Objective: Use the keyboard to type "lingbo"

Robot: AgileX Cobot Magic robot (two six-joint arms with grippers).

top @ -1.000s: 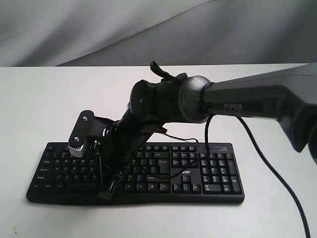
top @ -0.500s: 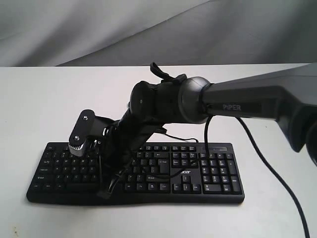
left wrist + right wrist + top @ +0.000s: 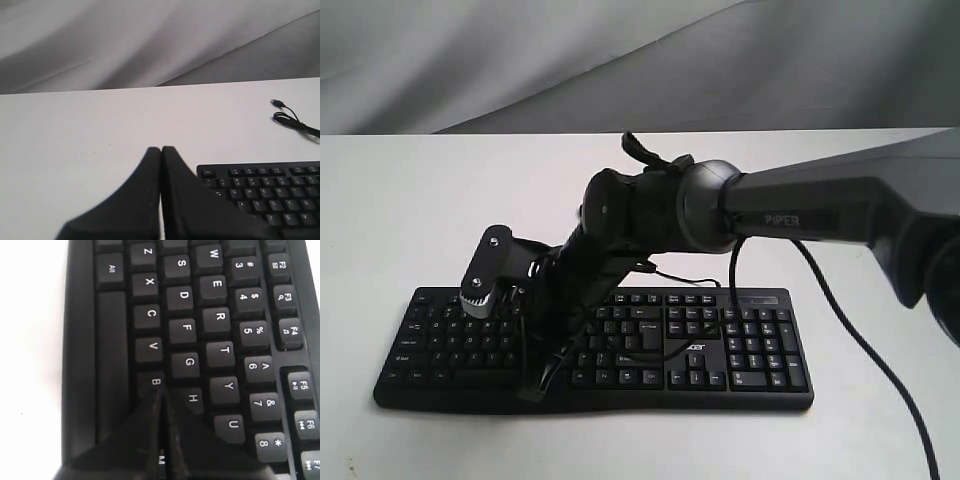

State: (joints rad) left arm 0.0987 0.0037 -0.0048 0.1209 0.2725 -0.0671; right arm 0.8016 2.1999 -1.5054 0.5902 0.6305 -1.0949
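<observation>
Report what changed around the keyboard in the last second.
The right arm sank slightly and eased a little toward the left of the exterior view. Nothing was taken hold of or let go. The right gripper stays shut, its tip low over the keyboard beside the B key. The keyboard has not moved.

There is one keyboard (image 3: 760,360) on one white table (image 3: 410,200), and one thin black cable (image 3: 296,123) lies on the table with one plug at its end. Two grippers are visible, the left gripper (image 3: 161,150) and the right gripper (image 3: 161,395), each with two black fingers. In the exterior view I count one arm (image 3: 810,215), with two lengths of black cord (image 3: 861,345) hanging from it.
</observation>
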